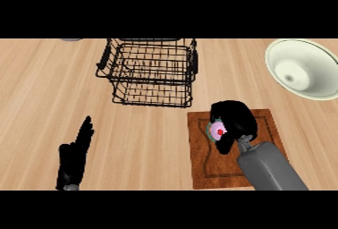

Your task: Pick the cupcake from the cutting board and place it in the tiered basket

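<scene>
Black right hand (231,120) curled round pink-frosted cupcake (217,130) over brown wooden cutting board (263,117); black wire tiered basket (153,71) ahead and leftward. Left hand (74,156) open, resting.

One wire basket (153,74) with stacked tiers stands on the counter (40,89). One cutting board (204,172) lies near it. One cupcake (217,131) shows, with pink on it, mostly hidden by a hand. One pale bowl (307,69) sits at the right edge. One small grey thing (71,40) is cut off at the top edge; what it is cannot be told. Two black hands show: the left hand (74,156) and the right hand (232,120), each on one grey forearm.
</scene>
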Action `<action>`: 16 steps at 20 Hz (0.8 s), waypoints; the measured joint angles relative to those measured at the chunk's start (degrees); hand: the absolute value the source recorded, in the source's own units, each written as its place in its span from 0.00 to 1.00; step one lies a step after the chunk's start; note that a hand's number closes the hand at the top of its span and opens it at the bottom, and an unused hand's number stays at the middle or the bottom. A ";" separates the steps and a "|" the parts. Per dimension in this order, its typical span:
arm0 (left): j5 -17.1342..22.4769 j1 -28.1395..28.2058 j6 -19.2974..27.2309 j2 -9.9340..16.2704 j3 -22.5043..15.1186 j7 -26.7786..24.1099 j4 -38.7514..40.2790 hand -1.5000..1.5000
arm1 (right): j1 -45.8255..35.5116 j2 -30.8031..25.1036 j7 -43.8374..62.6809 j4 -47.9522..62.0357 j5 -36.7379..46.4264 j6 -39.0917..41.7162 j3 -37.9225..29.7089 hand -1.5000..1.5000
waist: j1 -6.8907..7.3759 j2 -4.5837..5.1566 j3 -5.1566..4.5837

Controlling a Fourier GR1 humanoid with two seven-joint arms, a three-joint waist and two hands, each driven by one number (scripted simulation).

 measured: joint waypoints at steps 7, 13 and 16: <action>0.12 1.20 0.29 -0.81 0.05 -1.04 0.56 0.50 | 0.61 3.09 5.17 -18.80 -8.10 0.73 -7.86 1.00 | -1.02 -0.30 0.05; -0.37 1.19 0.30 -0.83 -0.30 -0.50 0.03 0.50 | -5.41 1.80 12.40 -35.14 -10.85 6.35 -11.99 1.00 | -0.62 -0.25 0.04; -0.44 0.75 0.09 -0.67 -0.27 0.34 -0.83 0.50 | -11.10 1.12 16.61 -38.44 -13.07 10.62 -14.72 1.00 | -0.19 -0.13 0.04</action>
